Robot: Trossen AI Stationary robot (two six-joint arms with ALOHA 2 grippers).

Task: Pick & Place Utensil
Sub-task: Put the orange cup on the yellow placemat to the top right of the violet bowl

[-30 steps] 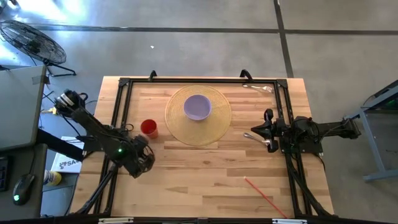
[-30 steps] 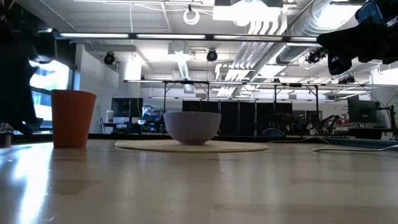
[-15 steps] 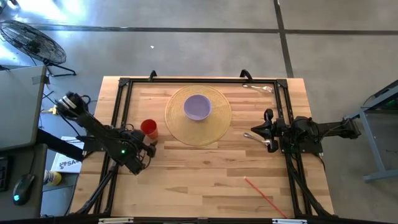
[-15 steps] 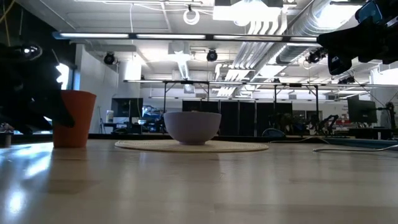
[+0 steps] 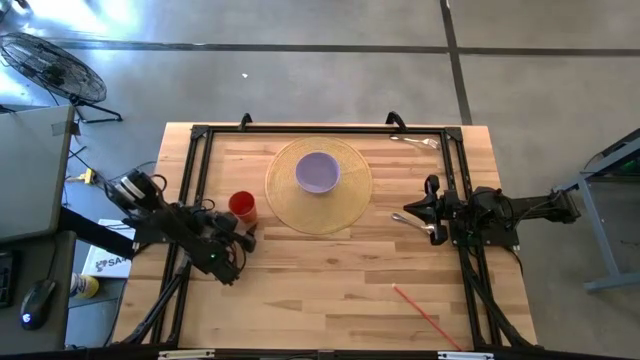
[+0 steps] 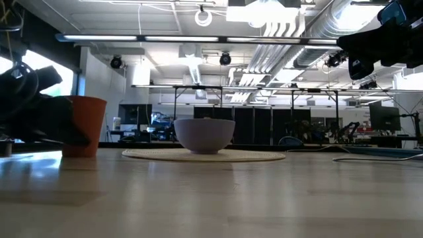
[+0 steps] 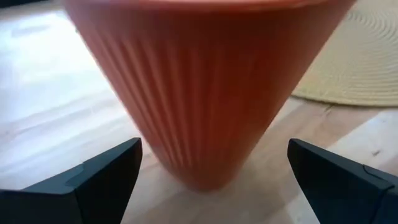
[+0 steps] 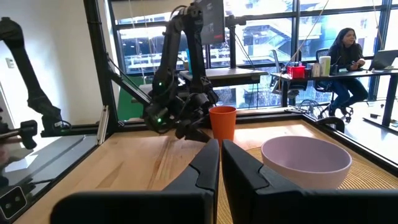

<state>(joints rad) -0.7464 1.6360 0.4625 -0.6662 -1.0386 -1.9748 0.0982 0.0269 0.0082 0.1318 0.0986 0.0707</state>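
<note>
A ribbed orange-red cup (image 5: 241, 206) stands upright on the wooden table, left of a woven round mat (image 5: 350, 195) that carries a lilac bowl (image 5: 318, 172). My left gripper (image 7: 212, 152) is open, low over the table on the cup's near side. Its fingers stand on either side of the cup's lower part (image 7: 205, 124) without visibly touching it. My right gripper (image 8: 220, 152) is shut and hangs above the table's right side (image 5: 408, 215), pointing toward the bowl (image 8: 306, 158). A metal utensil (image 5: 416, 142) lies flat near the far right corner.
A thin red stick (image 5: 424, 312) lies on the near right part of the table. A black frame (image 5: 196, 160) runs along the table's left, far and right sides. Bare wood stretches between the mat and the near edge. A person sits at a desk beyond the table (image 8: 346, 53).
My left gripper has moved toward the far edge and slightly right, closing in on the orange-red cup from its near side. It has also come down, so it now shows in front of the cup in the low view. My right arm has kept still.
</note>
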